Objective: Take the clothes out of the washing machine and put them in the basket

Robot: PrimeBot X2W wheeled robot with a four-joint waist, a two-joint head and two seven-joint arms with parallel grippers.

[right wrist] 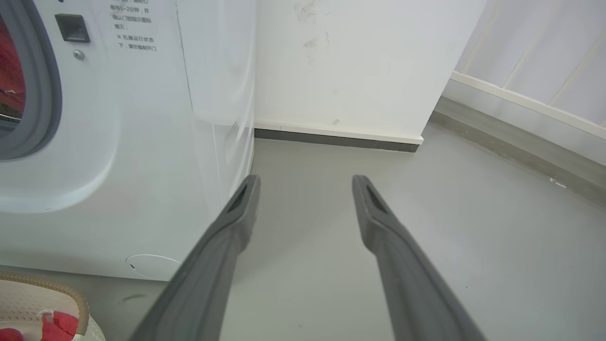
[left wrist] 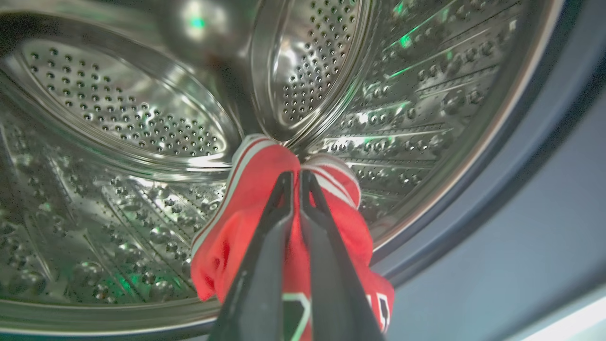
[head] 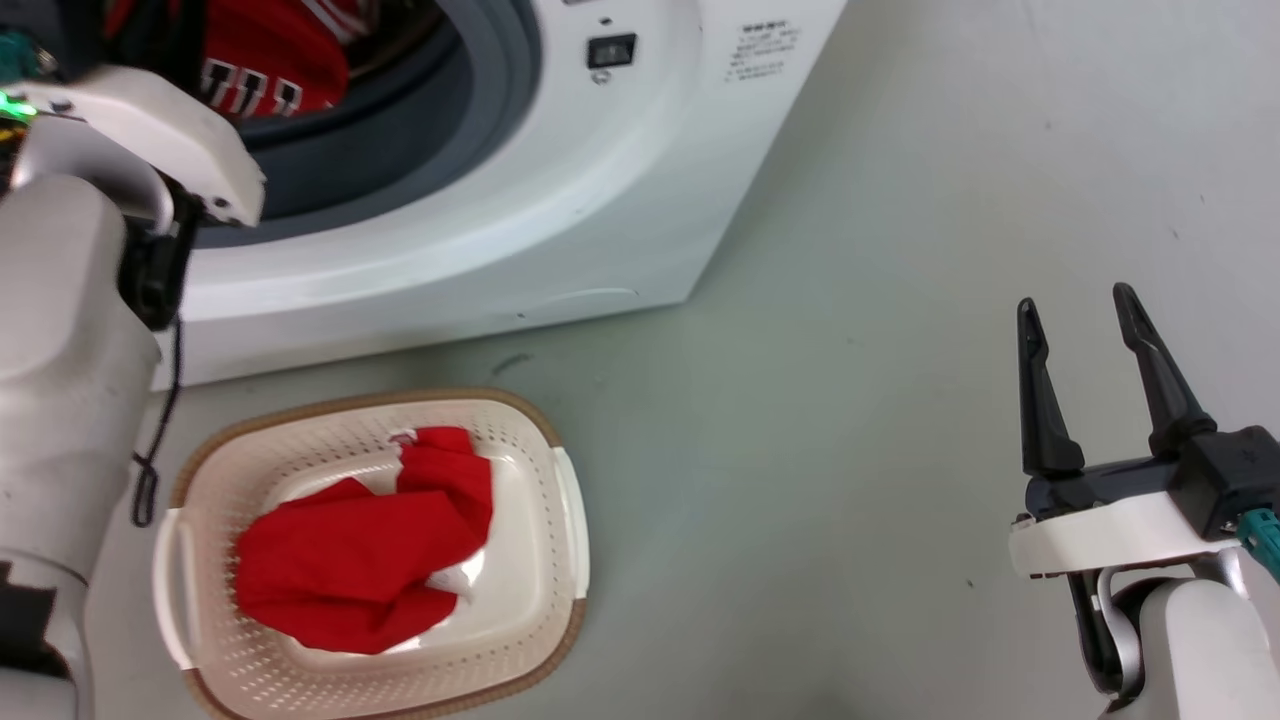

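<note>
Basket (head: 520, 600) on floor (head: 850, 450), near left, holds red garment (head: 350, 565). Jersey (head: 265, 60) lies inside washer (head: 560, 200), far left; left arm (head: 70, 330) reaches in there. Right gripper (head: 1075, 298), near right, fingers spread, empty.

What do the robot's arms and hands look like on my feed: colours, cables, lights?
Both arms have white shells. The right hand has two long tapered black fingers on a black block, with a white plate beneath and a teal connector beside it. The left hand has the same dark fingers. On the left arm a thin black cable hangs loose and a green light glows.
</note>
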